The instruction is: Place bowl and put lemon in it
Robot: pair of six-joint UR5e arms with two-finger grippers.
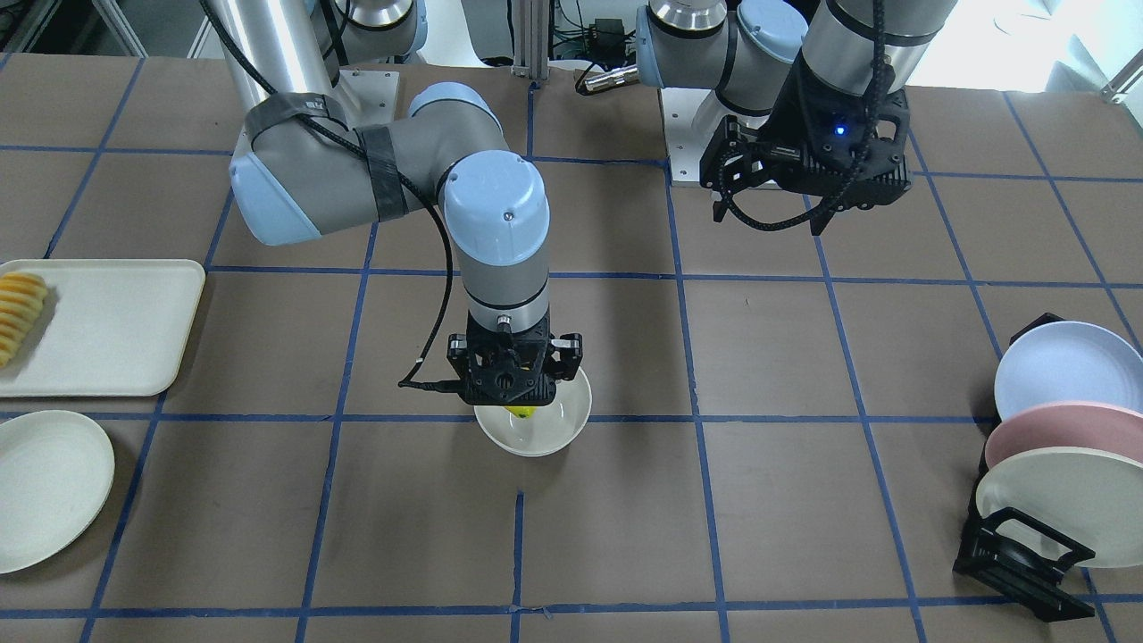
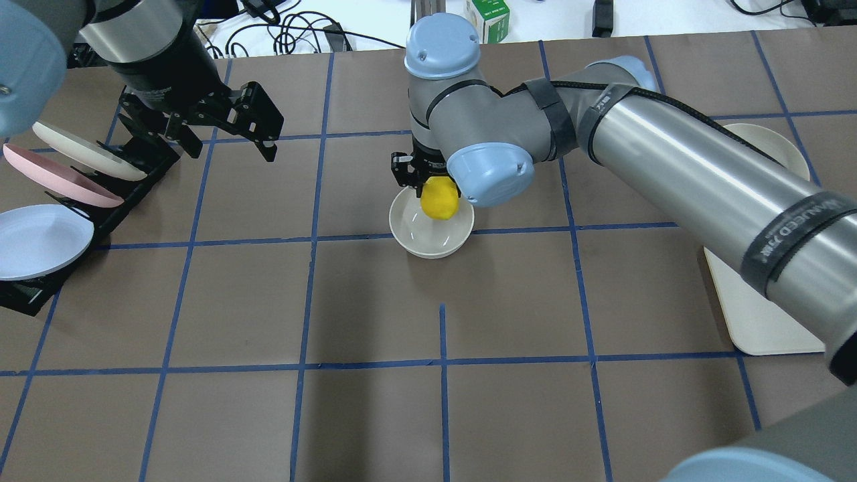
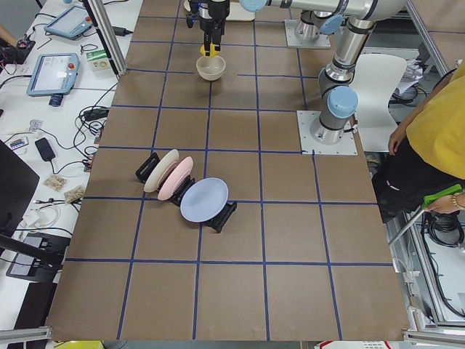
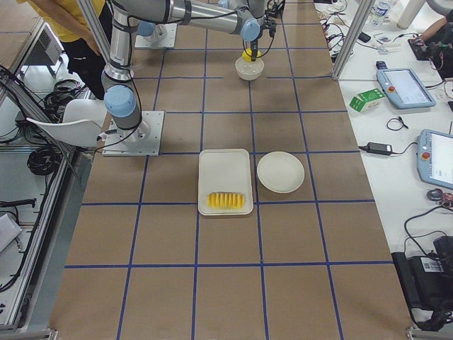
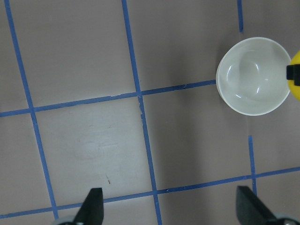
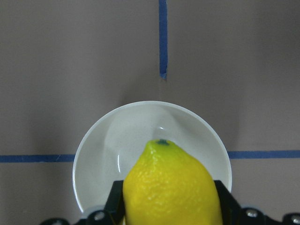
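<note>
The off-white bowl stands upright on the table near its middle, and also shows in the front view. My right gripper is shut on the yellow lemon and holds it above the bowl's middle. In the right wrist view the lemon sits between the fingers, tip pointing over the bowl, which holds nothing. My left gripper is open and empty, raised well off to the bowl's side near the plate rack. Its wrist view shows the bowl at the upper right.
A black rack of pastel plates stands at the table's left end. A cream tray with a row of sliced pieces and a flat cream plate lie at the right end. Blue tape lines grid the brown table.
</note>
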